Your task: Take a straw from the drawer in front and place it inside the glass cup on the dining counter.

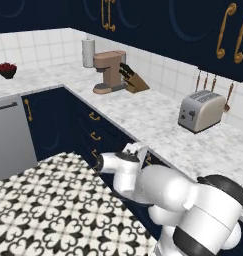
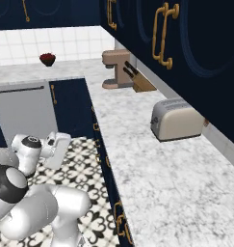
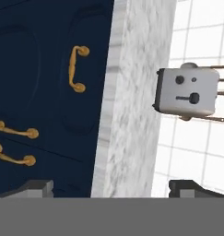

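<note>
Left base view runs, from your left, past a grey dishwasher front [image 1: 10, 137] and a dark bowl of red fruit [image 1: 6, 69] on the marble worktop [image 1: 143, 117], then a paper towel roll [image 1: 88, 53], a brown coffee machine [image 1: 109, 71] and a knife block [image 1: 133, 79] pushed back against the tiled wall, which leaves the front of the worktop bare. Further right sits a silver toaster [image 1: 201, 110]. Below the worktop edge you see navy drawers with brass handles [image 1: 94, 136]; every front looks closed, so the drawer that holds the straw is not yet opened and you cannot tell the straw's place from here. The gripper [image 1: 138, 152] hangs low, just out from those fronts, with the arm folded down to bring it to handle height. In the hand view its fingertips [image 3: 37, 186] stand wide apart at the bottom corners with nothing between them, rolled sideways so that a curved brass handle [image 3: 76, 69] lies ahead. You likely need to line up on the wide drawer's handle next; a narrower neighbour could be mistaken for it
</note>
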{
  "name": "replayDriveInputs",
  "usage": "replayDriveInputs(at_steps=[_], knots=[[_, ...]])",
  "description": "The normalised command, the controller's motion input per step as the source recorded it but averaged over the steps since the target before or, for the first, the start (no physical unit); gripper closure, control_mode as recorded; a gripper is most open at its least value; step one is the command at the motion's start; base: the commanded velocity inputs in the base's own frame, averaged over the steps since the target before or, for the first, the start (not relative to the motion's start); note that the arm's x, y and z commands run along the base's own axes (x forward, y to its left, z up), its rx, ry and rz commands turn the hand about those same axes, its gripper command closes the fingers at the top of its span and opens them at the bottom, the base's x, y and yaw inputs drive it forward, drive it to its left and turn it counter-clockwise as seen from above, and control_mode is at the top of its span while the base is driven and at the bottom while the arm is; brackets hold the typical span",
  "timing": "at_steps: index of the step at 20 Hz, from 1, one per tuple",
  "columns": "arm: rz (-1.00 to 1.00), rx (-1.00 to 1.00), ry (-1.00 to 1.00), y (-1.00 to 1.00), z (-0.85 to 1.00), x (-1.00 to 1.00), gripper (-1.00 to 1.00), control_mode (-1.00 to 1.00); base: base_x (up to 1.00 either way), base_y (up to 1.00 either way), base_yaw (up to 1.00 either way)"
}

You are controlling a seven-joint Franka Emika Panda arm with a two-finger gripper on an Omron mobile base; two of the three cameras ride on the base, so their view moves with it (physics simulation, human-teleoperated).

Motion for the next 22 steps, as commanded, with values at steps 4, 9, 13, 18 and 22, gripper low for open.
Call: replayDriveInputs(at_steps=[4,9,13,18,22], knots=[[0.0,-0.06,0.0,-0.1,-0.5,0.62,-1.0,-1.0,0.0,0.0,0.0],[-0.01,0.0,0.0,-0.22,-0.46,0.55,-1.0,-1.0,0.0,0.0,0.0],[-0.05,0.0,0.02,-0.34,-0.4,0.49,-1.0,-1.0,0.0,0.0,0.0],[-0.05,0.0,0.0,-0.34,-0.39,0.22,-1.0,-1.0,0.0,0.0,0.0],[-0.02,0.0,0.0,-0.26,-0.36,0.2,-1.0,-1.0,0.0,0.0,0.0]])
